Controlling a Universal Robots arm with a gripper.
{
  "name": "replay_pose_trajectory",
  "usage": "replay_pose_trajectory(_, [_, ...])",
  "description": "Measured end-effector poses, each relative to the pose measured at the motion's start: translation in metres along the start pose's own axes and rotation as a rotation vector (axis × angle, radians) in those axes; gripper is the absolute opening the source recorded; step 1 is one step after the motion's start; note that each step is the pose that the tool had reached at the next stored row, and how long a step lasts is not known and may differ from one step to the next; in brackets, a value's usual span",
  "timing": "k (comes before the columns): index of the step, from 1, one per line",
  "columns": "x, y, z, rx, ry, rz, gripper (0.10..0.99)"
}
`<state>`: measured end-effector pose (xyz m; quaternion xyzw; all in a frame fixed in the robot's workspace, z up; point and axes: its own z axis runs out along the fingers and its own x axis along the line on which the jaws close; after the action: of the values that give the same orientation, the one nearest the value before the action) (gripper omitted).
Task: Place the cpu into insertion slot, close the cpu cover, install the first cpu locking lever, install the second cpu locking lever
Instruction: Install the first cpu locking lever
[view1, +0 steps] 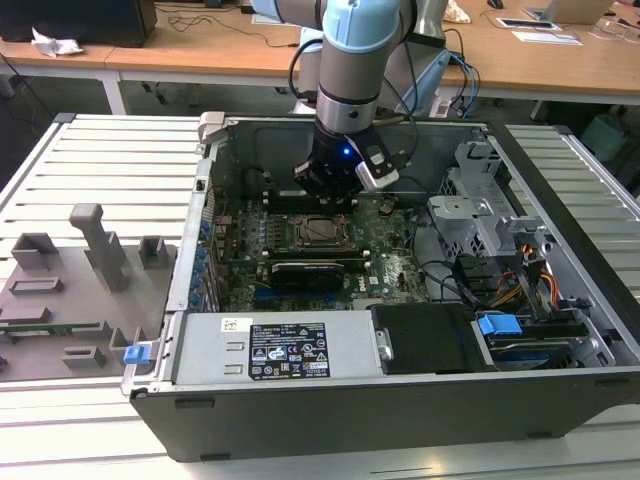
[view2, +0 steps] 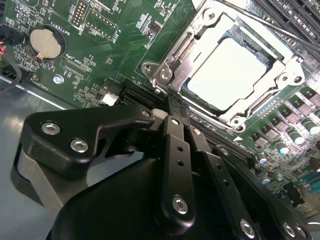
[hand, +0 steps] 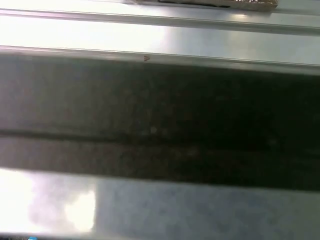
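The cpu (view2: 230, 72) is seen in the second wrist view as a pale silvery square seated in the insertion slot (view2: 265, 107), with the cpu cover (view2: 182, 65) lying closed as a metal frame around its edges. In the exterior view the same chip (view1: 322, 229) appears as a small bright square near the middle of the green circuit board (view1: 390, 250), just below the claw (view1: 333, 197). In the second wrist view the claw (view2: 176, 120) is shown with its black fingers (view2: 172, 150) pressed together, nothing being held between them, their tips near a corner of the cover. A round coin cell (view2: 44, 42) is visible on the board in that view. The open computer case (view1: 200, 400) is seen resting on a slatted metal surface (view1: 110, 165) in the exterior view.
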<state>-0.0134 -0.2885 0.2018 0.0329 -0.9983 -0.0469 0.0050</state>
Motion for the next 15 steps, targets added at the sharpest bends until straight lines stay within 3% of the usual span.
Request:
replay_pose_trajectory(5, [-0.0001, 0.0003, -0.0007, 0.000, 0.0002, 0.000, 0.110])
replay_pose_trajectory(10, [0.0000, 0.0014, -0.0108, 0.000, 0.0001, 0.000, 0.110])
replay_pose_trajectory(15, [0.0002, -0.0011, -0.0111, 0.000, 0.0003, 0.000, 0.110])
